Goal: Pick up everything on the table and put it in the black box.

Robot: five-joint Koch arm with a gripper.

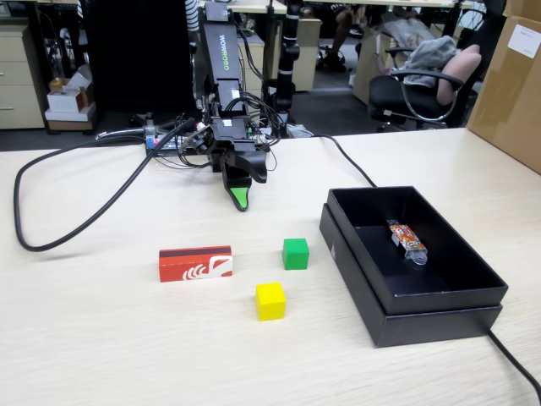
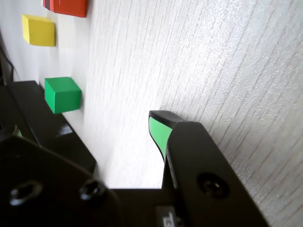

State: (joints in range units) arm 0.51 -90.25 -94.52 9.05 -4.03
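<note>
Beige table (image 1: pixel 101 338) with red box (image 1: pixel 195 263), green cube (image 1: pixel 296 253), yellow cube (image 1: pixel 270 301), black box (image 1: pixel 406 326).

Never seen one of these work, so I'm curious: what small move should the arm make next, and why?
Probably reach forward toward the green cube. The gripper hangs near the table holding nothing, the cube lies nearest it, and the black box sits beside that cube.

Both views are bright with soft, even light. The table (image 1: pixel 101 338) looks pale, and shadows under things are small and faint. In the wrist view the end effector (image 2: pixel 158 127) looks blurry up close. The fixed view is a little grainy.
</note>
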